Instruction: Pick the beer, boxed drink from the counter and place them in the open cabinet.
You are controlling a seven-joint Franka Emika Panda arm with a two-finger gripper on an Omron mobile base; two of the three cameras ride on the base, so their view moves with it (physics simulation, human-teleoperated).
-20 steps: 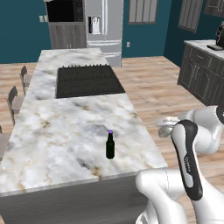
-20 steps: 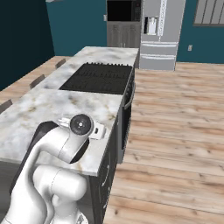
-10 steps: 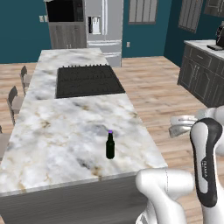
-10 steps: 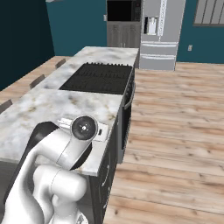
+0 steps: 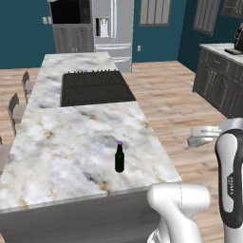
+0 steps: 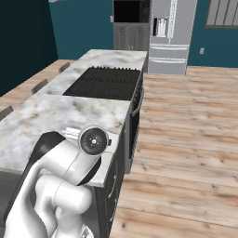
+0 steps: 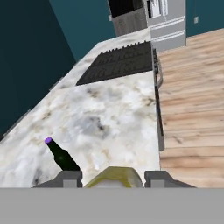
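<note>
**Carton in the end effector, bottle waiting on the worktop**

The end effector (image 7: pixel 113 180) is clenched on the boxed drink (image 7: pixel 114 176); in the hand view the pale yellow carton sits between the 2 dark fingertips (image 7: pixel 70 178), its top rising just above them; in the left base view the hand hangs out past the island's right edge, over the wood floor.

The beer (image 5: pixel 119 158) stands upright on the worktop (image 5: pixel 71 142), long axis vertical, purple cap up, near the front right corner and well short of the black cooktop (image 5: pixel 95 87); from the hand it lies to the left and slightly ahead, tilted in that view because the camera rolls.

The dark upper compartment at the far end of the room, beside the steel fridge (image 5: pixel 111 23), appears to be a built-in microwave; it lies well apart from the hand, straight ahead past the length of the island. The open cabinet is not in view, so I cannot judge the length of the coming carry.

Count: 1 bottle, 1 carton, 1 arm, 1 cooktop.
</note>
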